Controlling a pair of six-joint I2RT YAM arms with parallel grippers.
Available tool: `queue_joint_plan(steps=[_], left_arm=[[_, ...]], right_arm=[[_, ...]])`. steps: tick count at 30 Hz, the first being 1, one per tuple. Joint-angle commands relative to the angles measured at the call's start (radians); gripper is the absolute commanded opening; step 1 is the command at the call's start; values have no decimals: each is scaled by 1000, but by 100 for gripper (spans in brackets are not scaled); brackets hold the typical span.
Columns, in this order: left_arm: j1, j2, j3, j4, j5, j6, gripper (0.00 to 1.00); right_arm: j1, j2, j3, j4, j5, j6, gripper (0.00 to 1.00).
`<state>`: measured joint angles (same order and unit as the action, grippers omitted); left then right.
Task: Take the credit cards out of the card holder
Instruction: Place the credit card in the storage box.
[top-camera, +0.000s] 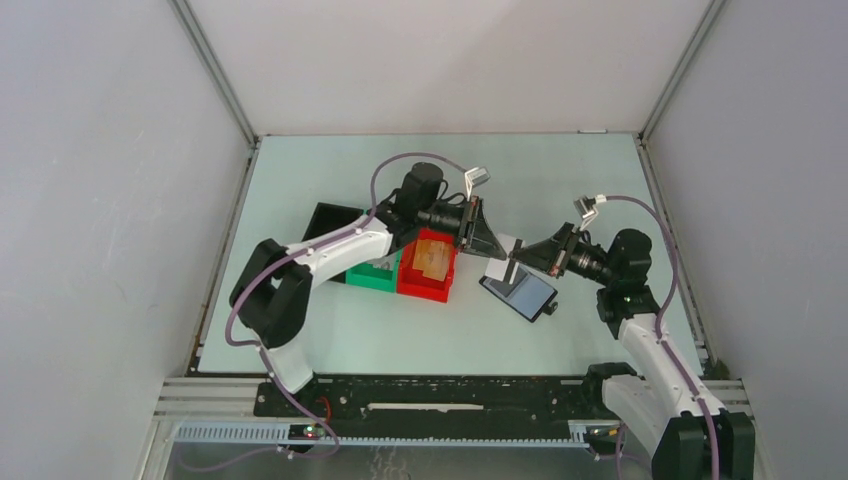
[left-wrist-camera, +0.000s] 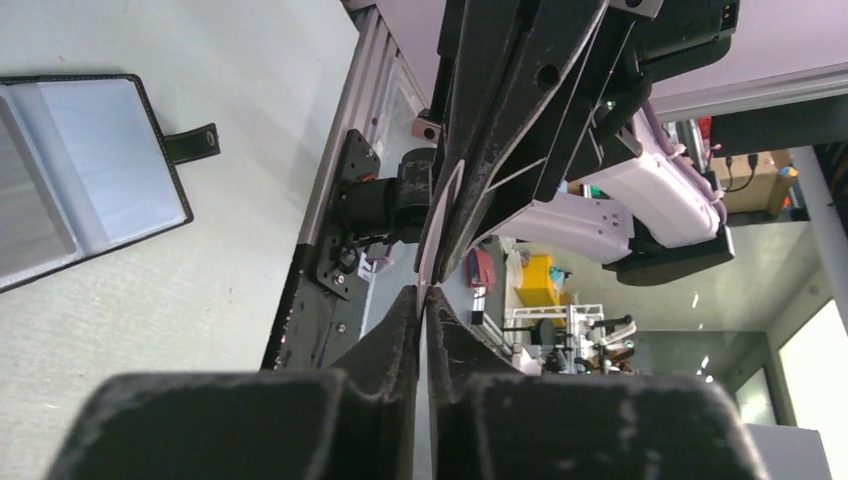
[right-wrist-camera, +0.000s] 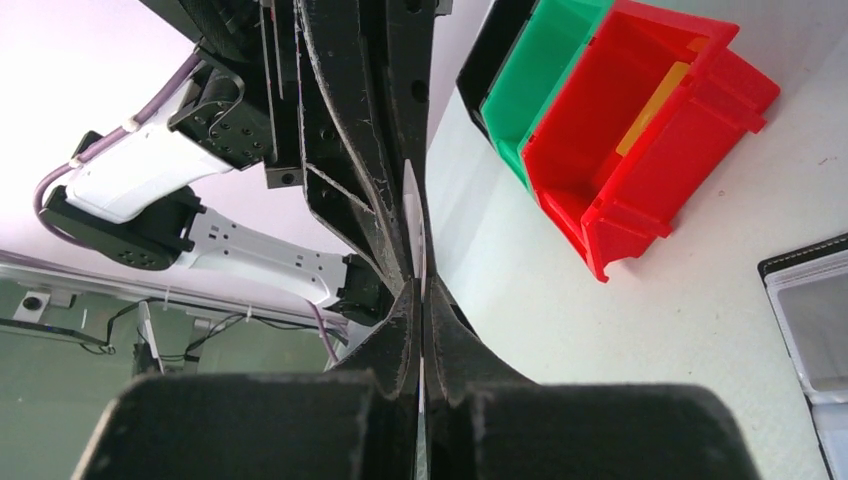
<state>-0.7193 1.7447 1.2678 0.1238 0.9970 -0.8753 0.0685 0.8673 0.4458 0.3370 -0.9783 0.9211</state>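
The card holder lies open on the table, a small black wallet with pale inner slots; it also shows in the left wrist view and the right wrist view. One pale credit card is held in the air above and left of it, between both grippers. My left gripper is shut on its left end, and my right gripper is shut on its right end. The card shows edge-on in the left wrist view, above the left gripper, and in the right wrist view, above the right gripper.
Three plastic bins stand side by side left of the holder: red with an orange flat item inside, green and black. They show in the right wrist view, the red one nearest. The enclosure walls stand at both sides.
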Motion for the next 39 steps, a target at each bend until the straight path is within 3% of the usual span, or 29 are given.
queue_joint_plan(steps=[1,2,3,5,6,8,9,10,13,15,22,28,39], left_arm=[[2,-71,-15,98,18,-48,2],[4,-74,-17,92,12,-45,0],[7,-78,-15,76,5,-38,0],[16,-89,-7,15,-10,0,0],[24,-98,2,-35,-22,34,0],[57,-119,15,-166,-38,125,0],[107,-157,23,-319,-77,233,0],[132,-170,39,-412,-142,290,0],[168,-171,178,-816,-488,514,0],[172,-156,255,-990,-712,586,0],[185,-124,263,-1138,-1298,623,0],[187,-83,247,-1120,-1533,620,0],[185,92,268,-1059,-1475,592,0]], right_arm=[[8,-6,1,-11,8,-17,0],[7,-5,1,-18,12,-14,2],[4,-5,1,-24,18,-11,14],[-11,-10,6,-65,32,-19,51],[-19,-17,15,-111,50,-42,64],[-38,-37,64,-327,139,-135,75],[-51,-56,127,-534,253,-246,77],[-57,-60,152,-602,298,-280,78],[-61,-66,201,-753,451,-343,78],[-85,-73,209,-794,513,-352,77],[-97,-75,210,-804,560,-341,77],[-96,-34,208,-795,546,-341,75],[-95,-34,196,-784,564,-330,75]])
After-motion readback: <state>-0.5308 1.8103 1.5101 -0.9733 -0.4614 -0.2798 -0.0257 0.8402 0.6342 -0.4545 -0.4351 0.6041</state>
